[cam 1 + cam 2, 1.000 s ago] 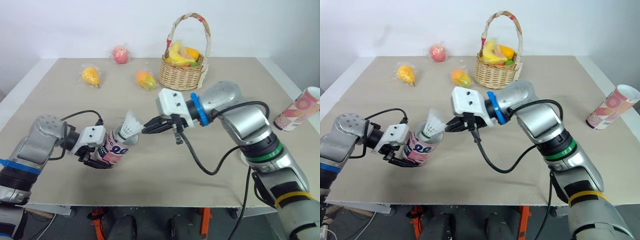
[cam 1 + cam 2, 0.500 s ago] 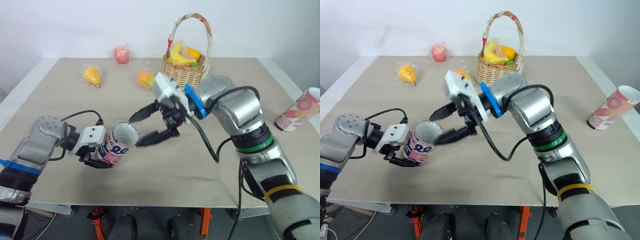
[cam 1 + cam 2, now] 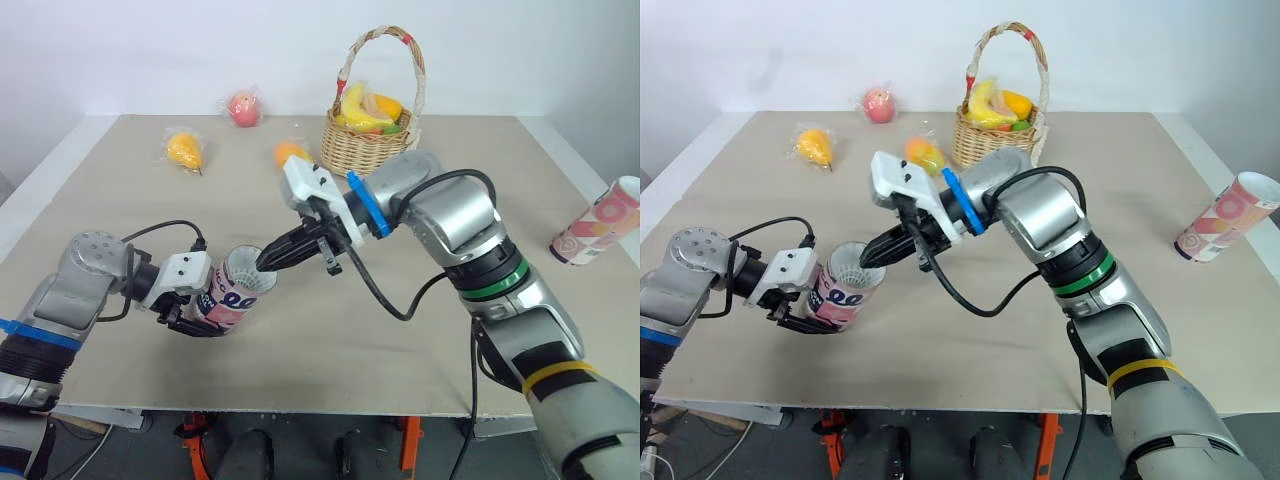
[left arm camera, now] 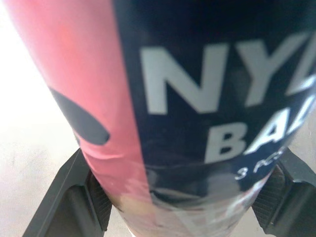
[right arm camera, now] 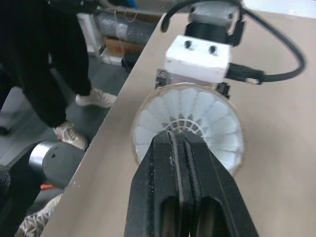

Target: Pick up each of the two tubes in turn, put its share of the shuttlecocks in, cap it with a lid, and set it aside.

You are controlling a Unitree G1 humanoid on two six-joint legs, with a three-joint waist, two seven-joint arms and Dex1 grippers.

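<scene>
A: Down at the near left of the table [image 3: 420, 330], the left gripper [image 3: 188, 318] has the tube [image 3: 232, 298], the pink and navy one. Its jaws are clamped on the tube's body, one on each side.

B: And the tube is off the upright, tipped so that its open mouth faces the other arm.

A: Look into that mouth: there's a shuttlecock [image 5: 207, 116] sitting in it, white feathers fanned out and ringing the rim.

B: Here's the right gripper [image 3: 268, 263], reaching across from the right. Jaws pressed flat together, no gap at all, and the tips sit right at the centre of the feather ring.

A: Whether they're touching the shuttlecock I can't tell; they're in among the feathers, that much is plain.

B: The second tube [image 3: 600, 222] stands upright well away at the far right edge of the table, open end up.

A: At the back, a wicker basket [image 3: 370, 150] with a tall handle, fruit piled inside. Just beside it on its left is an orange [image 3: 290, 155] in clear wrap.

B: Further left, a wrapped pear [image 3: 181, 150], and behind that an apple [image 3: 241, 108] near the back edge.

A: In the right wrist view, past the table's edge, a person's legs [image 5: 44, 74] in dark trousers and pale shoes [image 5: 96, 98] stand on the floor.
</scene>
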